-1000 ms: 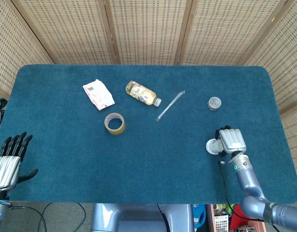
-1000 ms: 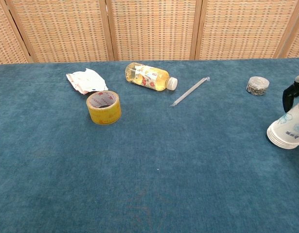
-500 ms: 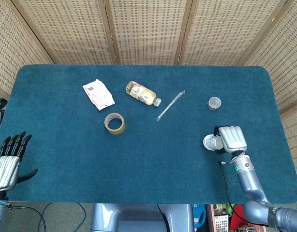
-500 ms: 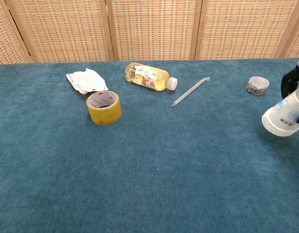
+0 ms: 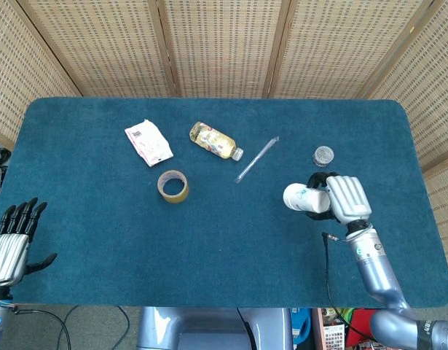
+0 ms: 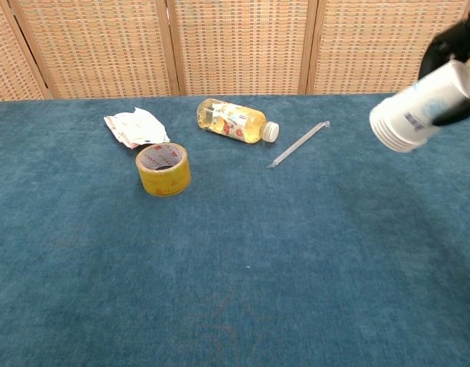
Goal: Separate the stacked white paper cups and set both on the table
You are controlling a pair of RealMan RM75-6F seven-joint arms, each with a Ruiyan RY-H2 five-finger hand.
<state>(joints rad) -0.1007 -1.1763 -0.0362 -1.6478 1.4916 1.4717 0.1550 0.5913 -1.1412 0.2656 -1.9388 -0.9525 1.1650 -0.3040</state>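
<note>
A: Item, stacked white paper cups (image 5: 299,199): held in the right hand (image 5: 339,198), fingers wrapped round the upper part of the stack. The stack lies on its side, clear of the blue table (image 5: 209,248), rims pointing toward the table's left edge, over the right half and nearer the front edge than the back.

B: Left hand (image 5: 10,244)?

A: Off the front-left corner, fingers spread, holding nothing. Well apart from the cups.

B: So the step in hand?

A: By my judgement, carrying the stack inward to where the left hand can reach it. The cups are not yet parted.

B: How to do it well?

A: Hold by the outer cup only, with a firm but light squeeze, since paper walls will likely buckle and lock the cups together. Present the free end toward the left hand so it can take hold of one cup and draw it straight along the stack's axis.

B: Obstructions?

A: Small round tin (image 5: 323,155) just behind the right hand, wrapped straw (image 5: 256,160), bottle of yellow drink (image 5: 215,141), roll of yellow tape (image 5: 173,186), crumpled packet (image 5: 148,141). All lie toward the back; the front middle is the better place to set the cups down.
</note>
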